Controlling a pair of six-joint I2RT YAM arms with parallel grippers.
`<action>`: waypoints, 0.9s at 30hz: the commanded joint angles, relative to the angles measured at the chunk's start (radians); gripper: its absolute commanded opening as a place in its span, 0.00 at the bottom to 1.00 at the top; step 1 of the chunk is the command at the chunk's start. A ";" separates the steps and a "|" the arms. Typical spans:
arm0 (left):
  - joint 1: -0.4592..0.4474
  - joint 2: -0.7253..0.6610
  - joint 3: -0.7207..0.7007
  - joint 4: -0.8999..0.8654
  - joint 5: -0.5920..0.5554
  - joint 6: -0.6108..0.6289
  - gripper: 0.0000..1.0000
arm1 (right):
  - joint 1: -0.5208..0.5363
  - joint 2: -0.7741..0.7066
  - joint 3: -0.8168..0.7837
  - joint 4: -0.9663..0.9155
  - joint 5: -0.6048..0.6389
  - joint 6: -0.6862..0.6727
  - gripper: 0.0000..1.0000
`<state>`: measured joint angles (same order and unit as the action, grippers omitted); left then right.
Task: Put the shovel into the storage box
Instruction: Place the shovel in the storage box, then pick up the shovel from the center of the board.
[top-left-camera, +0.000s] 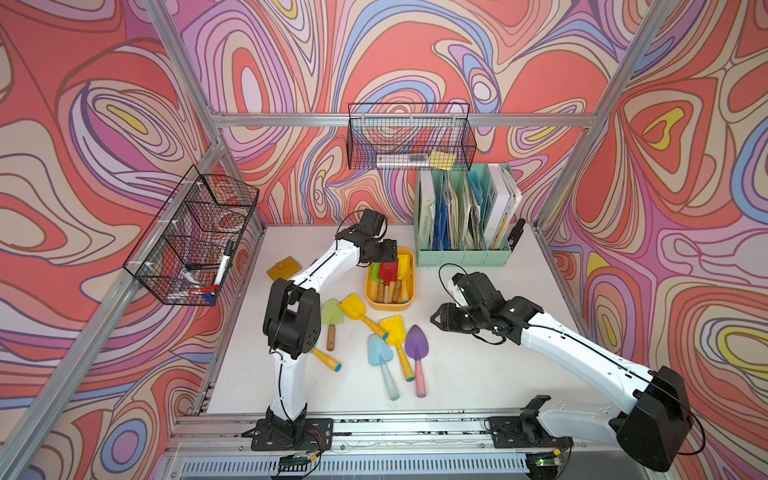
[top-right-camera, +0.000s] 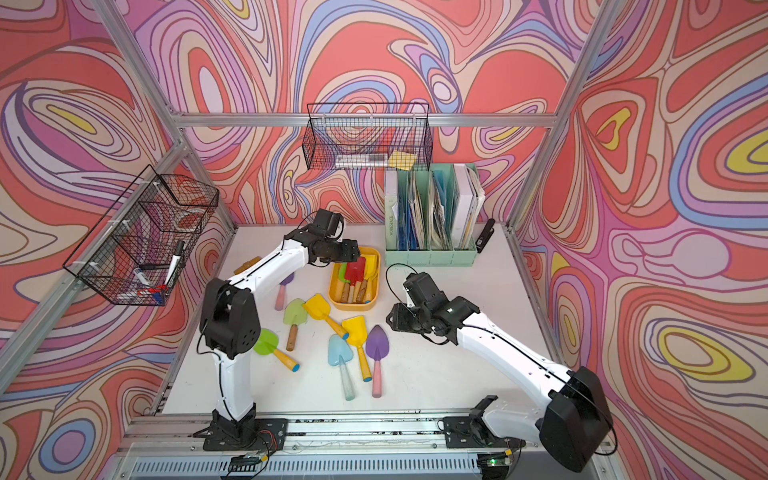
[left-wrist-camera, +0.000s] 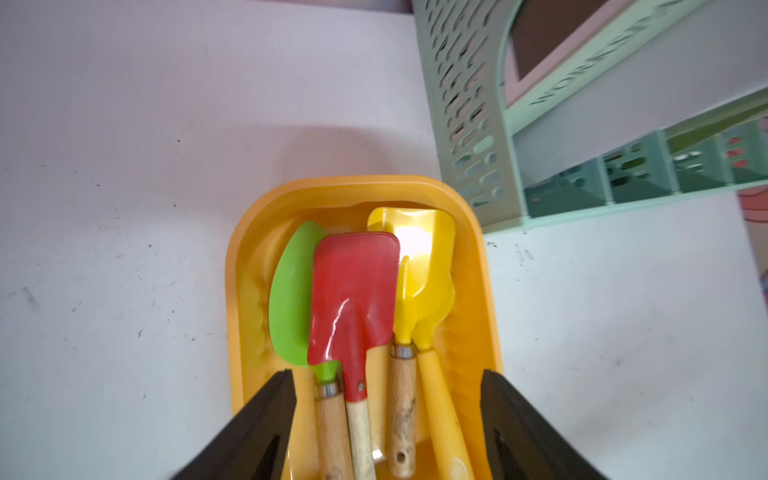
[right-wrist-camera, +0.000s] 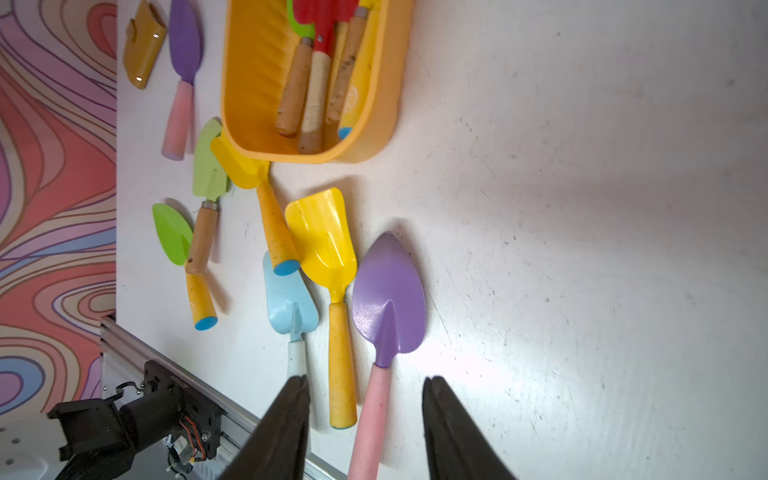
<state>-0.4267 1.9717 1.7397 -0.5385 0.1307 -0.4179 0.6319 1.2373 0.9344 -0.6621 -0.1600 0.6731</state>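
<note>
The yellow-orange storage box (top-left-camera: 390, 308) (left-wrist-camera: 353, 185) stands mid-table. In it lie a red shovel (left-wrist-camera: 353, 291) (top-left-camera: 388, 272), a green one (left-wrist-camera: 291, 291) and two yellow ones (left-wrist-camera: 419, 270), blades toward the far end. My left gripper (top-left-camera: 384, 251) (left-wrist-camera: 386, 374) hovers open over the box, its jaws wide apart on either side of the handles and touching none. Several more shovels lie loose in front of the box, among them a purple one with a pink handle (top-left-camera: 415, 345) (right-wrist-camera: 388, 299). My right gripper (top-left-camera: 436, 320) (right-wrist-camera: 365, 380) hangs open above the table just right of it, holding nothing.
A mint-green file organizer (top-left-camera: 463, 253) stands toward the back, right of the box, with a black stapler (top-left-camera: 515, 235) beside it. Black wire baskets hang on the back wall (top-left-camera: 409, 137) and the left wall (top-left-camera: 195, 237). A tan wallet (top-left-camera: 282, 268) lies left of the box.
</note>
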 joint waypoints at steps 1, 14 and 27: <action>-0.033 -0.150 -0.094 0.059 0.004 -0.029 0.78 | 0.036 -0.005 -0.044 -0.073 0.058 0.056 0.45; -0.144 -0.502 -0.475 0.184 0.115 -0.120 0.83 | 0.366 0.217 -0.056 -0.040 0.167 0.329 0.46; -0.162 -0.650 -0.566 0.144 0.071 -0.107 0.84 | 0.451 0.331 -0.022 0.027 0.212 0.423 0.47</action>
<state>-0.5877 1.3426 1.1896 -0.3893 0.2230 -0.5354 1.0771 1.5543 0.8871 -0.6453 0.0151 1.0695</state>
